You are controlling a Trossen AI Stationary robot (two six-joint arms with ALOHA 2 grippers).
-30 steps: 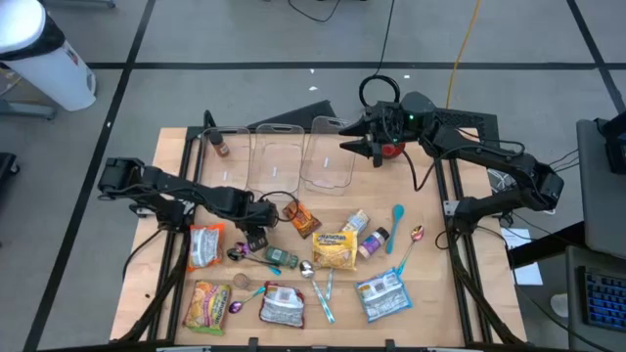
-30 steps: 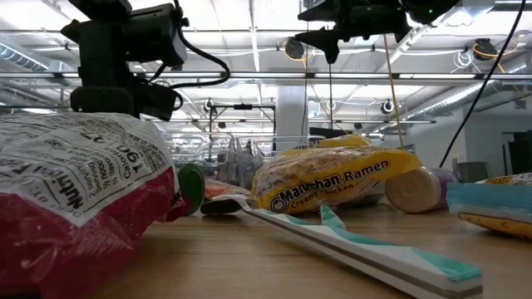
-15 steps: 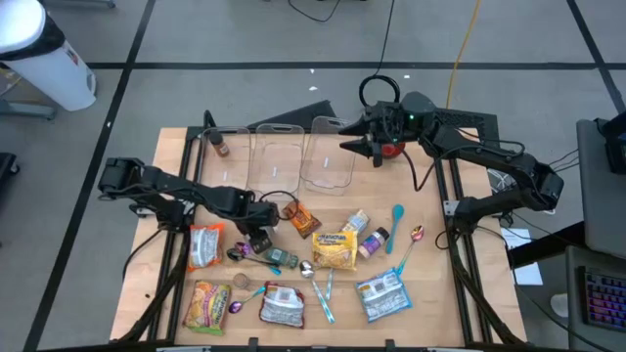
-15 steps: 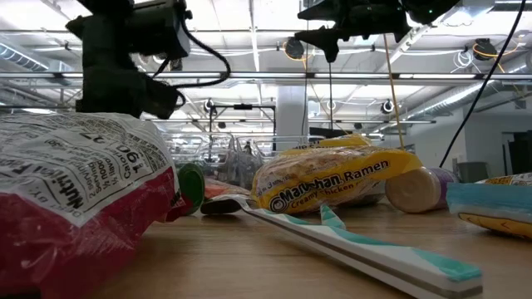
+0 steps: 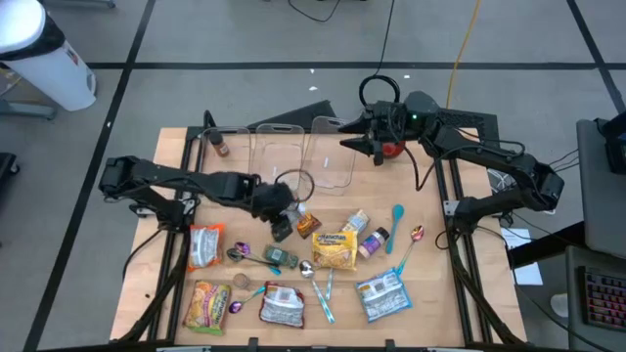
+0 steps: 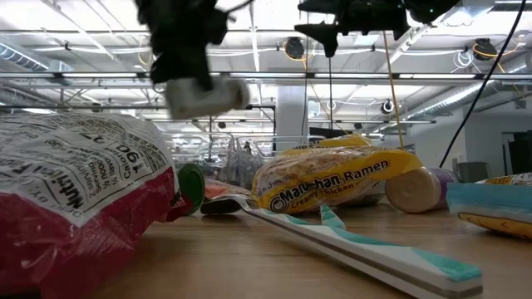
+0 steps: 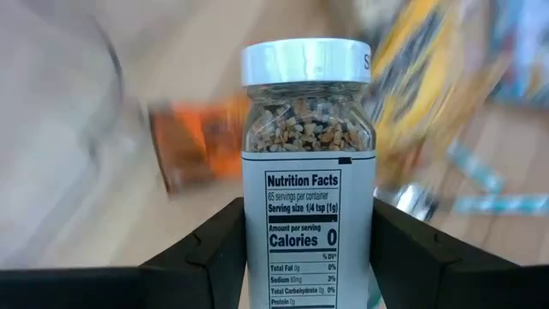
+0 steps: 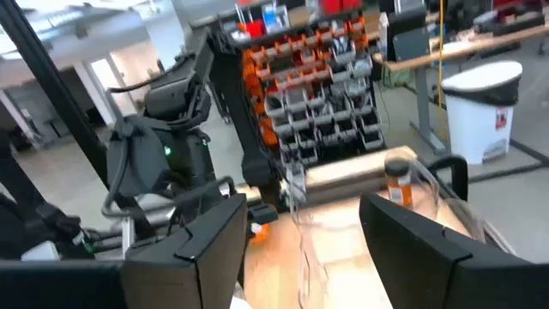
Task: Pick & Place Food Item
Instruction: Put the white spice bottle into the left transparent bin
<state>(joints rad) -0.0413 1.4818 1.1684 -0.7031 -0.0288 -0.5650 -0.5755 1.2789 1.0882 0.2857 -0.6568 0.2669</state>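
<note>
A clear spice jar [image 7: 307, 129] with a silver lid and a white nutrition label is in my left gripper [image 5: 281, 221], which is shut on it above the middle of the table. In the low view the jar [image 6: 208, 95] hangs well above the packets. My right gripper [image 5: 366, 148] hovers high over the far edge, near the clear containers [image 5: 327, 161]. It is open, with nothing between its fingers [image 8: 202, 249]. My left gripper pinches the jar's lower body, at the label's two sides [image 7: 254, 257], between its two fingers [image 7: 210, 253]. The fingers slant down from the table's left and lie along the jar. The lid end [image 7: 305, 62] sticks out beyond the fingertips. The jar is lifted clear of the table.
An orange packet [image 5: 304, 217], a yellow ramen pack [image 5: 335, 249], a white bottle [image 5: 375, 241], teal spoons [image 5: 397, 221] and several snack bags [image 5: 207, 244] lie on the wooden table [image 5: 430, 293]. A brown bottle [image 5: 221, 146] stands by the far left container.
My left gripper has risen from the table with the jar, going toward the right and far edges and tipping less steeply down. The jar, low among the packets a second ago, now hangs clear above them.
</note>
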